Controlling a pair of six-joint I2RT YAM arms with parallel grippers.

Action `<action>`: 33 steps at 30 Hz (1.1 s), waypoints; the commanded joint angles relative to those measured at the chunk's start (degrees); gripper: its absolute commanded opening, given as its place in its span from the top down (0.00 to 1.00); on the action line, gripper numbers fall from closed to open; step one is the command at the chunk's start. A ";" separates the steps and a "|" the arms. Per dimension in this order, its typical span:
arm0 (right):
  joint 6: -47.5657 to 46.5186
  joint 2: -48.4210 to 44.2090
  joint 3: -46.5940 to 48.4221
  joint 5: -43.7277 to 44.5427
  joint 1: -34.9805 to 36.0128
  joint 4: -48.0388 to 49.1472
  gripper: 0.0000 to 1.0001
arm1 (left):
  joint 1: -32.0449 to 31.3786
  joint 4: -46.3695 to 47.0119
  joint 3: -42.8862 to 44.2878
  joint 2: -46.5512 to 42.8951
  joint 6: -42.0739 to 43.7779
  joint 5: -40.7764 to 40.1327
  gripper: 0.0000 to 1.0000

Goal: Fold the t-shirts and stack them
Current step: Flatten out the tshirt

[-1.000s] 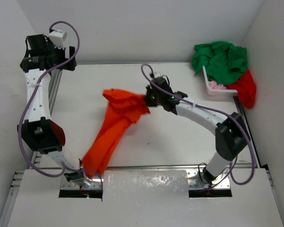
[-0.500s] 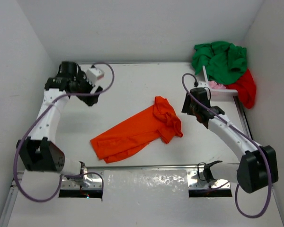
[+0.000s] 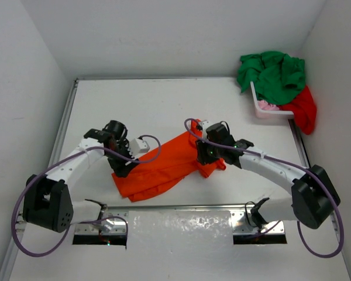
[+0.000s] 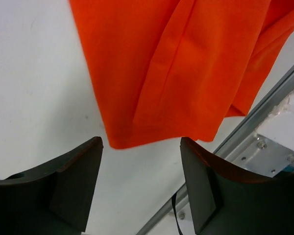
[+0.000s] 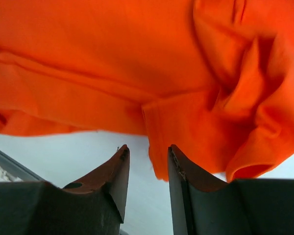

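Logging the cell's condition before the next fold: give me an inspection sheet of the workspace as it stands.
Surface: white table, no stains seen.
Job's things: orange t-shirt rumpled and unfolded near the front; green t-shirt heaped over the basket's far end; red t-shirt hanging off its right side; pink t-shirt inside it.
Clutter: white basket at the far right; nothing else seen.
Grippers: left gripper open at the orange t-shirt's hem corner; right gripper narrowly open at its other end.
Cables: purple cable along each robot arm, looping over the orange t-shirt.
Surroundings: white walls; metal rail at the near edge.
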 commanded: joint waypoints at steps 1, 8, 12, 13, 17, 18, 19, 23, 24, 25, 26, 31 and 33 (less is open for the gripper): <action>3.61 -1.72 -3.48 -3.71 0.01 4.23 0.66 | -3.38 6.51 -2.18 0.83 -2.62 0.54 0.38; 5.28 0.83 -5.16 -1.62 0.09 2.65 0.68 | -5.05 10.21 -7.80 5.14 -4.29 -4.63 0.47; 4.76 1.01 -5.07 4.09 0.01 1.41 0.60 | -5.05 12.49 -8.60 4.79 -6.13 -6.57 0.53; 4.14 1.27 -4.98 4.54 0.09 2.03 0.58 | -5.14 12.75 -8.52 4.70 -6.48 -6.66 0.56; 2.03 4.52 -2.44 2.79 0.97 4.67 0.53 | -5.05 12.32 -7.81 4.35 -7.27 -4.38 0.89; 1.42 5.48 -1.65 2.62 1.50 4.84 0.51 | -5.14 12.14 -7.73 4.09 -7.36 -4.29 0.94; 0.80 7.14 0.18 2.61 3.15 4.67 0.50 | -5.05 12.14 -7.64 3.83 -7.80 -4.20 1.00; 0.62 10.58 3.01 3.23 5.45 4.84 0.48 | -5.05 10.91 -7.20 1.37 -8.07 -2.45 1.00; 0.80 11.55 3.19 3.84 5.63 4.93 0.48 | -5.05 10.74 -7.11 0.93 -8.15 -2.09 1.00; 1.06 11.90 3.45 4.80 5.63 4.67 0.48 | -5.05 10.82 -7.11 0.05 -8.16 -1.66 1.00; 1.41 12.25 3.63 6.20 5.63 4.41 0.48 | -5.05 10.91 -7.11 -0.30 -8.24 -1.65 1.00; 2.03 15.41 5.03 16.39 5.63 0.90 0.62 | -5.05 11.79 -7.20 -1.71 -8.59 -1.30 1.00; 2.03 16.47 5.74 17.29 5.72 0.36 0.72 | -5.05 11.88 -7.02 -2.06 -8.59 -0.69 1.00</action>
